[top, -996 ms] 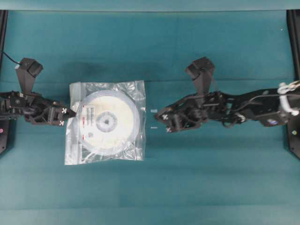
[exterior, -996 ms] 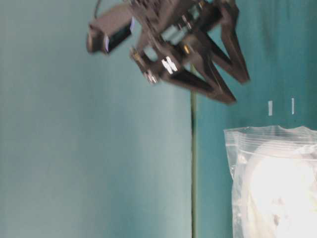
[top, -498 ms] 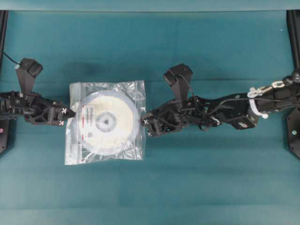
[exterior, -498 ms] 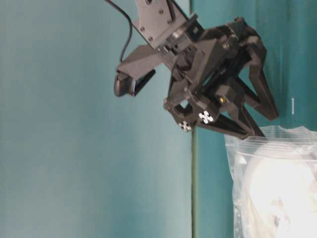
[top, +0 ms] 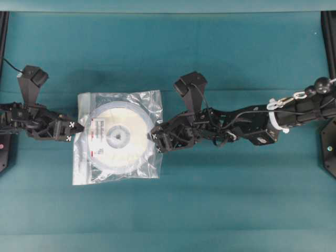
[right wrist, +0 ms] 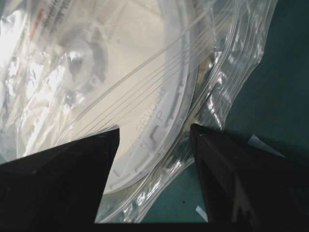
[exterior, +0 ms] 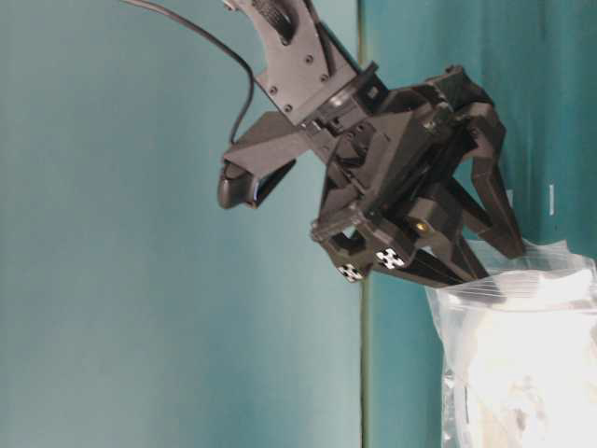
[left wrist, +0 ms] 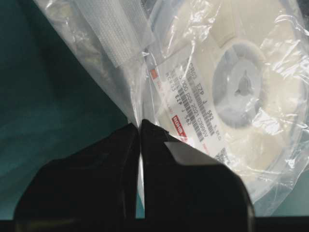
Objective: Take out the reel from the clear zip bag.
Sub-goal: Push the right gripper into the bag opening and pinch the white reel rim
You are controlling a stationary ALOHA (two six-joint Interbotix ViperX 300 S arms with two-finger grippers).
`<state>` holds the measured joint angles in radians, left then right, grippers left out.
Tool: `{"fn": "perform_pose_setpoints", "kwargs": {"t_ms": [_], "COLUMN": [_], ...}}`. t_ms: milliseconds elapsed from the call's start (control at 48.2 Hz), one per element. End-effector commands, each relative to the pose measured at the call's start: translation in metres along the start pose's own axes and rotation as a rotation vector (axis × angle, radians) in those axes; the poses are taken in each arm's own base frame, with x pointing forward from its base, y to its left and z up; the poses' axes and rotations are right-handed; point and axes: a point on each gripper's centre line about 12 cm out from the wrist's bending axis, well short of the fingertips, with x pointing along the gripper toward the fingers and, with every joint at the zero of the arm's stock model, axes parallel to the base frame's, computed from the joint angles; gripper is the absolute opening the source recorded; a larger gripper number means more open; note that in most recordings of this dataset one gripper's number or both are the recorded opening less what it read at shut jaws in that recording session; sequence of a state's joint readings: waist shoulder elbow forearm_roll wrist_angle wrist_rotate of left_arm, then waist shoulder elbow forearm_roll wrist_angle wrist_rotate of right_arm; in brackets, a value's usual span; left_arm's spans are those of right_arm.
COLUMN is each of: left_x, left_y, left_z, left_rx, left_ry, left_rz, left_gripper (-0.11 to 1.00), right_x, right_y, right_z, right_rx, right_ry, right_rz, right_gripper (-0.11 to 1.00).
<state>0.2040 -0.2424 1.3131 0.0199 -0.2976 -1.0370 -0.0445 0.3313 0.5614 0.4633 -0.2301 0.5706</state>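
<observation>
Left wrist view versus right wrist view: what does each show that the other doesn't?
Only the left wrist view shows the left tool shut on the clear zip bag edge, beside the whitish zip strip and the reel label. Only the right wrist view shows the right tool open, straddling the opposite bag edge and reel rim. Both show the reel's hub inside the bag.

The left tool (top: 79,127) is pinched closed, while the right tool (top: 154,140) apparently stands spread wide.

Reel (top: 122,137) inside zip bag (top: 153,100), between left claw (top: 80,126) and right claw (top: 154,140).
</observation>
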Motion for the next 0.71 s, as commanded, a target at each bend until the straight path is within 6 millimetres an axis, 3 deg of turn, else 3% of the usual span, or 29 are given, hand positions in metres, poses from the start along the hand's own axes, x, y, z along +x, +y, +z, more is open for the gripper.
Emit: {"fn": "perform_pose_setpoints", "kwargs": {"t_ms": [0, 685], "left_x": [0.001, 0.002], "left_y": [-0.003, -0.003], "left_z": [0.002, 0.002], "left_rx": [0.010, 0.010], "left_ry": [-0.006, -0.005], "left_rz": [-0.009, -0.006], "left_gripper": [0.00, 0.00], "right_x": [0.001, 0.012], "right_y": [0.007, 0.014], "right_z": [0.003, 0.005], "right_rx": [0.020, 0.033], "right_ry": [-0.011, 0.000], "right_rz": [0.018, 0.019], "right_gripper": [0.78, 0.75]}}
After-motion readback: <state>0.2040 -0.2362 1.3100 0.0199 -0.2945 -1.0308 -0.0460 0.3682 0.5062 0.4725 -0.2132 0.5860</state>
